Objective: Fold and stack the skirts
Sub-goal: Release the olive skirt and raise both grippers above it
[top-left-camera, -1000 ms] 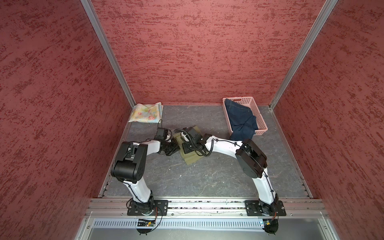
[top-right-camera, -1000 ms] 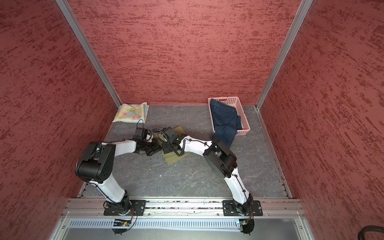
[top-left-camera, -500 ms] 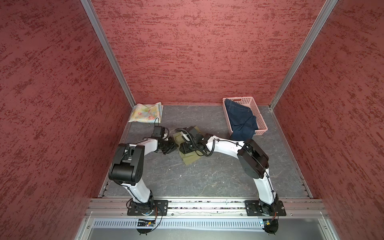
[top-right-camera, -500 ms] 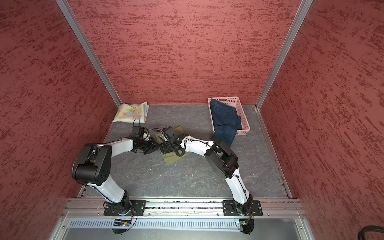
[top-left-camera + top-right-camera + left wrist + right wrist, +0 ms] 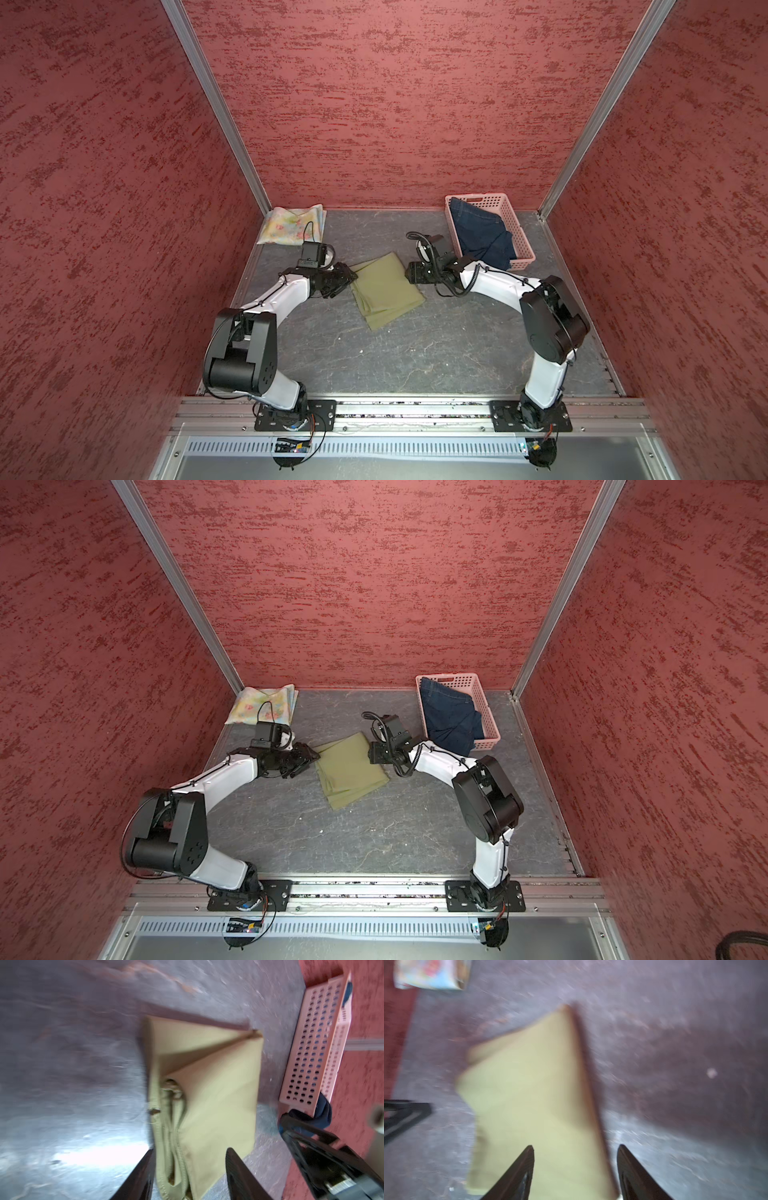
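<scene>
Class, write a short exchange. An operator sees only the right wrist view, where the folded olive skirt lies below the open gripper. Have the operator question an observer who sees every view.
Operator: What lies beyond my frame?
Observer: A denim skirt lies in a pink basket, spilling over its near rim.
Operator: Is the other arm gripping anything?
Observer: No. In the left wrist view the left gripper is open, its jaws apart at the seamed edge of the olive skirt.
</scene>
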You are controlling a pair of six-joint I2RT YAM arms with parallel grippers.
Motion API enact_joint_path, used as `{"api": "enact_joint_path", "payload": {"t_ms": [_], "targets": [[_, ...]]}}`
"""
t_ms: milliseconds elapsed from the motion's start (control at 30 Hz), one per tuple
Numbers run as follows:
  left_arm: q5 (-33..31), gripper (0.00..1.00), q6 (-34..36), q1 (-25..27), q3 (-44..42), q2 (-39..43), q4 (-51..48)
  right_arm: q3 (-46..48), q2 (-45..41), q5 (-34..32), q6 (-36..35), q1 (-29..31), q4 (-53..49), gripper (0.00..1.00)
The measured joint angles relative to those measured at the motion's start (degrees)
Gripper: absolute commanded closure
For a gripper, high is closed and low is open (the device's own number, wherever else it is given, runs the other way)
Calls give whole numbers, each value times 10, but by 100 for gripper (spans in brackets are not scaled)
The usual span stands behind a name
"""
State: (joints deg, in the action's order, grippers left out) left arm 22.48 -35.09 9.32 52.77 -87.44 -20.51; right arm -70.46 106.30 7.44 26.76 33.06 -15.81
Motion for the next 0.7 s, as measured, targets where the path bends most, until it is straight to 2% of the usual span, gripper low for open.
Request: {"api": "enact_joint_path", "payload": {"t_ms": [167, 267, 533, 700], "targets": [[-59, 45, 26, 86, 52, -25, -23, 33, 0, 9, 12, -9, 17, 35], [-90, 45, 41, 117, 83, -65, -34, 42, 0, 15, 16, -9, 31, 35], [-139, 45, 62, 118, 120, -170, -68, 79, -20, 18, 19, -9, 53, 35], [-139, 45, 67, 111, 140, -184, -75, 74, -29, 12, 6, -9, 55, 34]]}}
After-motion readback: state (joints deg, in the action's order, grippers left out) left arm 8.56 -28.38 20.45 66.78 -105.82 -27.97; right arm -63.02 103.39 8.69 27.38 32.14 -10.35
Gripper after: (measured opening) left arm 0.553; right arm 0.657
